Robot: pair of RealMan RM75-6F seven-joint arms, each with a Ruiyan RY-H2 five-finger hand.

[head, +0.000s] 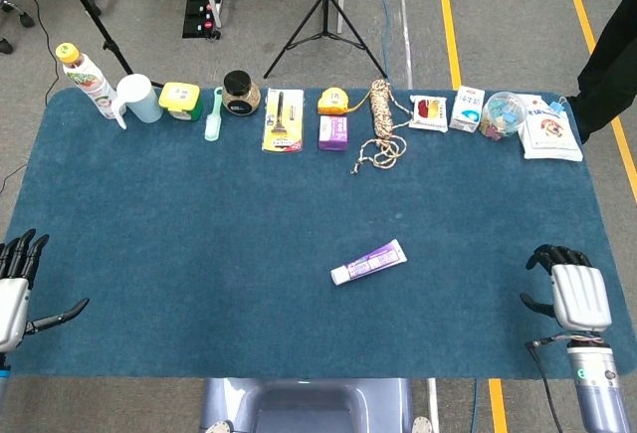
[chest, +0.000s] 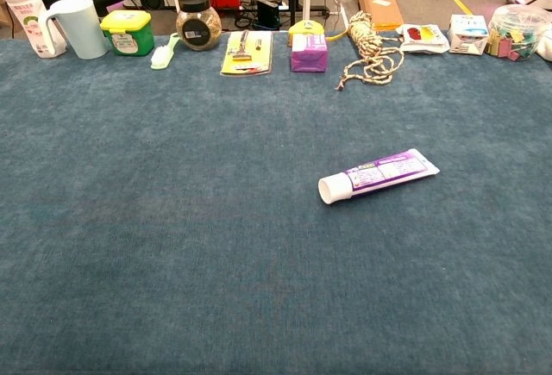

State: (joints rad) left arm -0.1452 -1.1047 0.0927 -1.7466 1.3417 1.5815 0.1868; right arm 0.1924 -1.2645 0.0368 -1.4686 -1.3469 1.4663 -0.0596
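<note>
Both hands hold nothing: the left hand [head: 14,294] sits at the table's near left corner, fingers spread, and the right hand [head: 575,294] at the near right edge, fingers loosely apart. Between them, well apart from either, the toothpaste tube [head: 368,261] lies flat on the blue table [head: 199,214], within reach of either arm.

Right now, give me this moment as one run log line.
left hand: open, table edge | right hand: holds nothing | toothpaste tube: lying mid-table, untouched

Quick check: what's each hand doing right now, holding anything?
Left hand: open, fingers spread, holding nothing, at the table's left edge.
Right hand: open, holding nothing, at the right edge.
</note>
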